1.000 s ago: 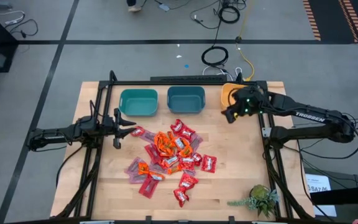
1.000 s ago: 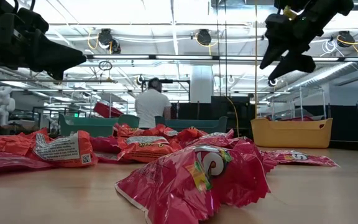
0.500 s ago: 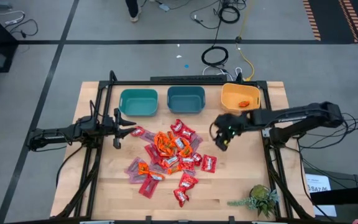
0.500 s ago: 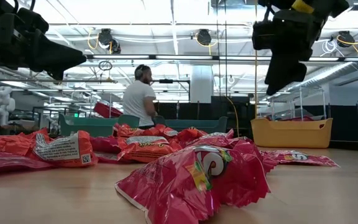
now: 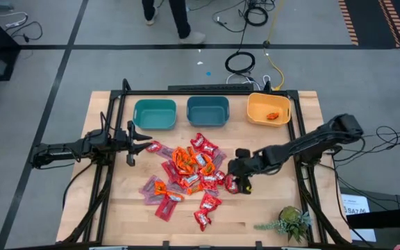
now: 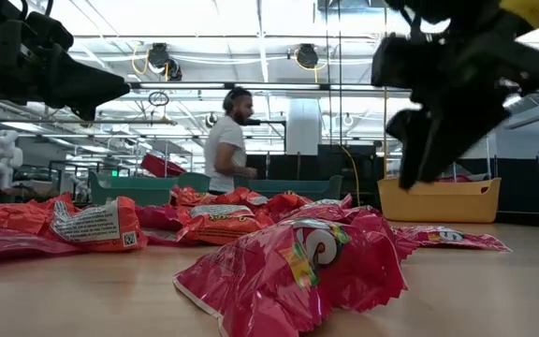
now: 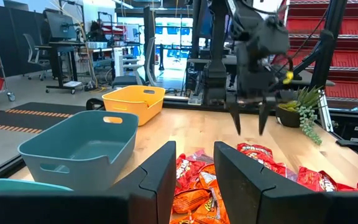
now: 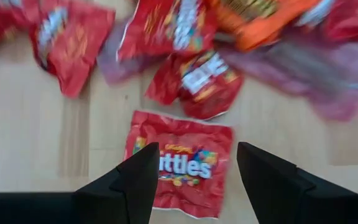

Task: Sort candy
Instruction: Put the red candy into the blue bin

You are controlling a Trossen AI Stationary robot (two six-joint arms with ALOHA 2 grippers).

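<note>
The candy (image 5: 189,170), a pile of red, orange and mauve packets, lies flat at the table's middle; it also fills the low view (image 6: 288,267). One orange packet (image 5: 273,115) lies in the yellow bin (image 5: 259,104). My right gripper (image 5: 240,182) hangs open just above the pile's right edge. In its wrist view the right gripper (image 8: 197,149) has a finger on either side of a red Skittles packet (image 8: 180,163) without touching it. My left gripper (image 5: 136,142) waits open at the pile's left edge, seen also as (image 7: 194,155).
Two teal bins (image 5: 154,113) (image 5: 207,111) and the yellow bin stand in a row at the far edge. A potted plant (image 5: 289,222) sits at the near right corner. Bare wood lies near and right of the pile. A person (image 6: 225,150) stands beyond the table.
My right gripper has swung from above the yellow bin toward the table's near edge and left, dropping low over the pile's right edge and tipping its fingers downward. With it gone, an orange packet shows in the yellow bin. The person behind the table has walked on.
</note>
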